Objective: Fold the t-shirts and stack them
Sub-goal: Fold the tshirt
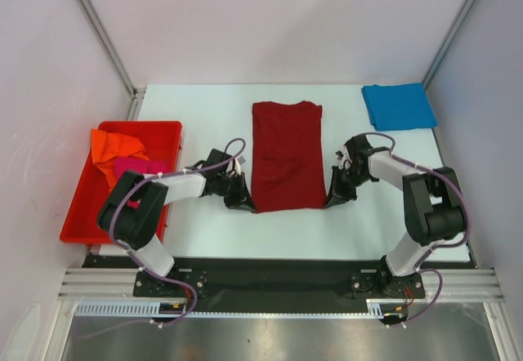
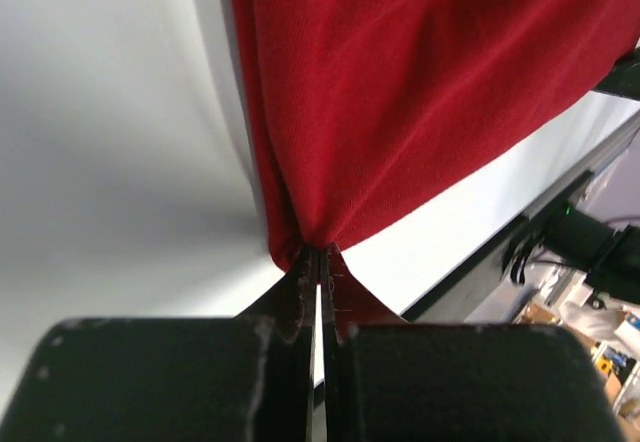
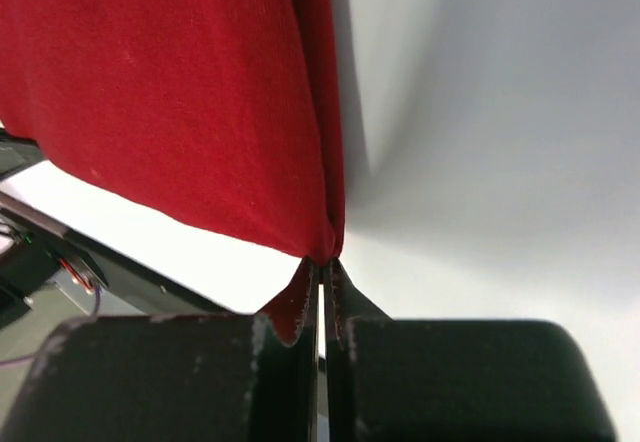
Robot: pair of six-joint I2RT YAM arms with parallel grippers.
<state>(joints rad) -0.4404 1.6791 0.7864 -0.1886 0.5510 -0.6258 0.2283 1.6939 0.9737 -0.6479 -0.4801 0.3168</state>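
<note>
Our left gripper (image 2: 320, 257) and right gripper (image 3: 322, 267) each clamp a near corner of the dark red cloth t-shirt (image 1: 286, 155).

We see that shirt lying as a long strip at the middle of the white table (image 1: 204, 108). Our black fingers are clenched on its 7 and 5 o'clock corners, with cloth bunched between them in both wrist views. At 1 o'clock a folded bright blue cloth t-shirt (image 1: 399, 106) lies well apart. At 9 o'clock the rigid red plastic bin (image 1: 82, 206) holds a crumpled orange cloth t-shirt (image 1: 114, 146) and a magenta-pink cloth t-shirt (image 1: 137, 167), partly hidden by our left arm.
</note>
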